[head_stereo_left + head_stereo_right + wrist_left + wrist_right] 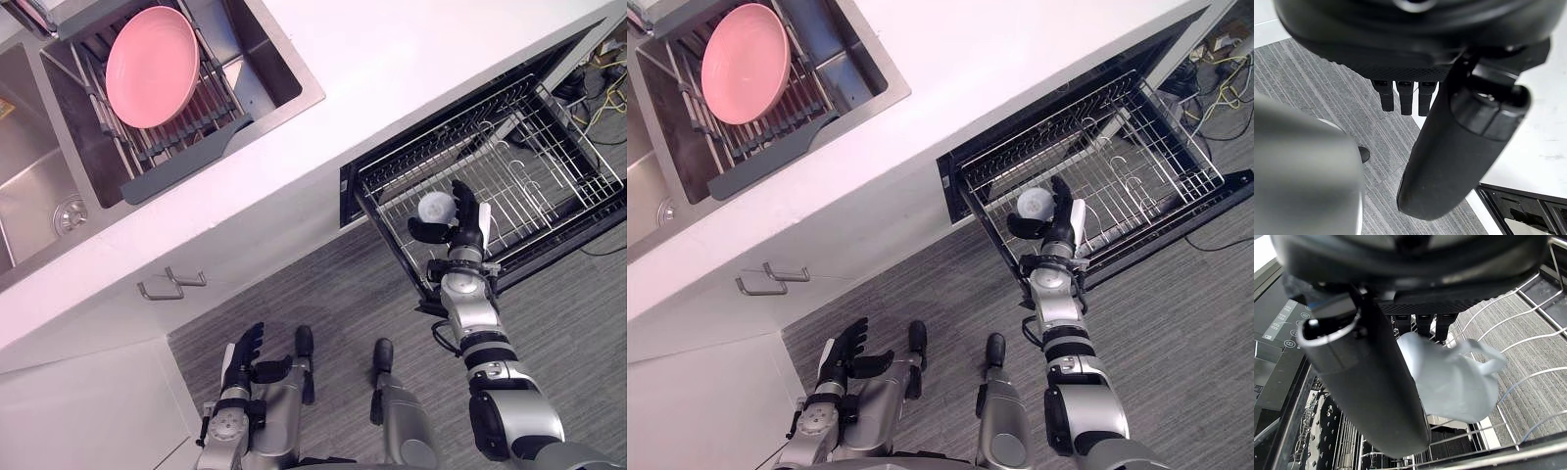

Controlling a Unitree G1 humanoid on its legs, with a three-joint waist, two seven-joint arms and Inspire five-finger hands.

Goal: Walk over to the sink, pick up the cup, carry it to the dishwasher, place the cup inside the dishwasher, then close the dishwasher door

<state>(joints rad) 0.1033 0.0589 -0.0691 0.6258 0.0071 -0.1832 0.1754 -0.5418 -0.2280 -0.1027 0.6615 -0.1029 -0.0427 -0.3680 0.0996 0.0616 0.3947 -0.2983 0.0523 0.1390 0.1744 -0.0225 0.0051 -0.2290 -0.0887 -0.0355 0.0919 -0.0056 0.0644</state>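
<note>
A pale grey-white cup (434, 208) with a handle (1488, 363) has been let go by my right hand (466, 227), whose thumb and fingers are spread open beside it. The hand hovers over the near corner of the pulled-out wire dishwasher rack (529, 157). In the right wrist view the cup (1449, 382) sits on the rack's wires. The dishwasher (1087, 166) stands open under the white counter (392, 69). My left hand (243, 357) hangs low by the cabinet front, fingers straight, holding nothing. The sink (39, 186) lies at the counter's left end.
A pink plate (152, 64) leans in a drying rack (186, 147) over the sink. Cabinet handles (171, 284) stick out below the counter. Loose cables (607, 88) lie on the grey floor (323, 294) beyond the dishwasher.
</note>
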